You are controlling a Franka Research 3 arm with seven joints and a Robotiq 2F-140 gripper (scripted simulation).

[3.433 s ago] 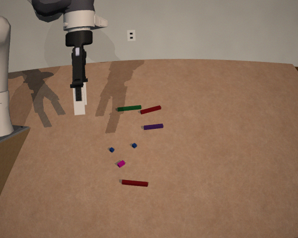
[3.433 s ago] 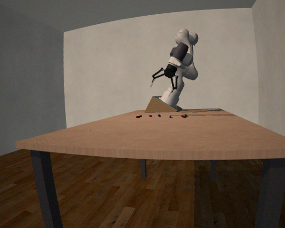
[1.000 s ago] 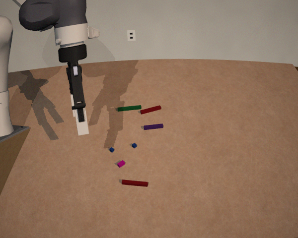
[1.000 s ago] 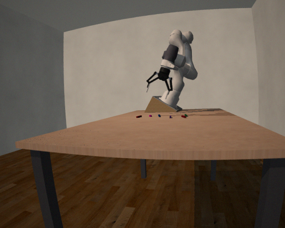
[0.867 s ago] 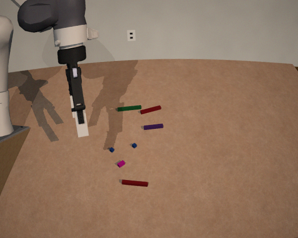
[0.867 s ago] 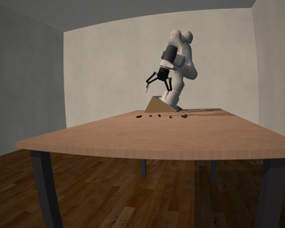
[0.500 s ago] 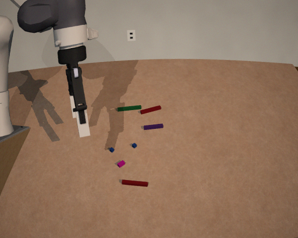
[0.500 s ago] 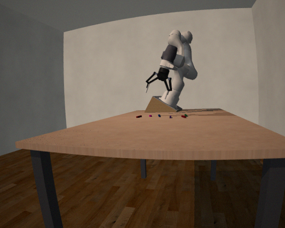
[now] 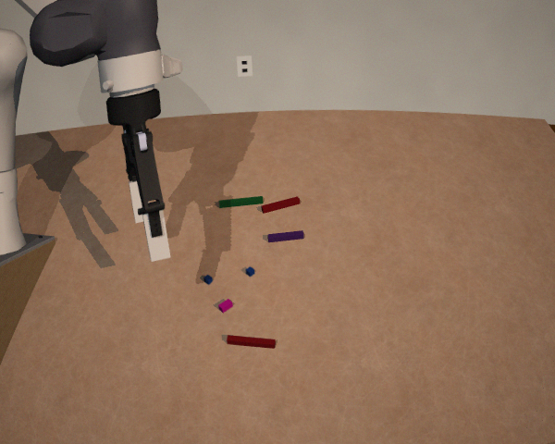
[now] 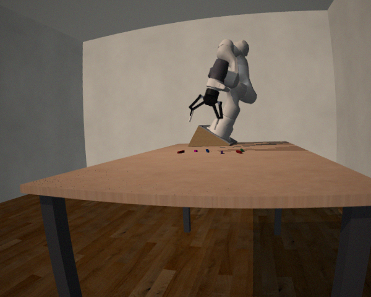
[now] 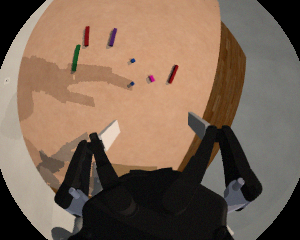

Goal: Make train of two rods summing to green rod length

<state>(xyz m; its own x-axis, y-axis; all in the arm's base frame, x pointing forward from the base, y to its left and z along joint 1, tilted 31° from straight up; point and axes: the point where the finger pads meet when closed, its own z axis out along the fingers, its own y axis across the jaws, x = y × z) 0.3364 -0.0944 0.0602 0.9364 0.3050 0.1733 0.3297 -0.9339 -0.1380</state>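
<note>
The green rod (image 9: 240,202) lies flat near the table's middle, with a red rod (image 9: 280,204) just right of it. A purple rod (image 9: 285,236) lies below them. Two blue cubes (image 9: 207,279) (image 9: 250,271), a magenta rod (image 9: 226,305) and a second red rod (image 9: 251,340) lie nearer the front. My gripper (image 9: 151,234) hangs high above the table, left of the rods, open and empty. In the wrist view the gripper (image 11: 153,127) is spread wide, with the green rod (image 11: 76,58), purple rod (image 11: 113,36) and magenta rod (image 11: 150,79) far below.
The robot's base stands on a wooden wedge block (image 9: 7,291) at the table's left edge. The gripper's shadows fall across the back left of the table. In the exterior view the rods (image 10: 211,151) show as a small row near the far edge.
</note>
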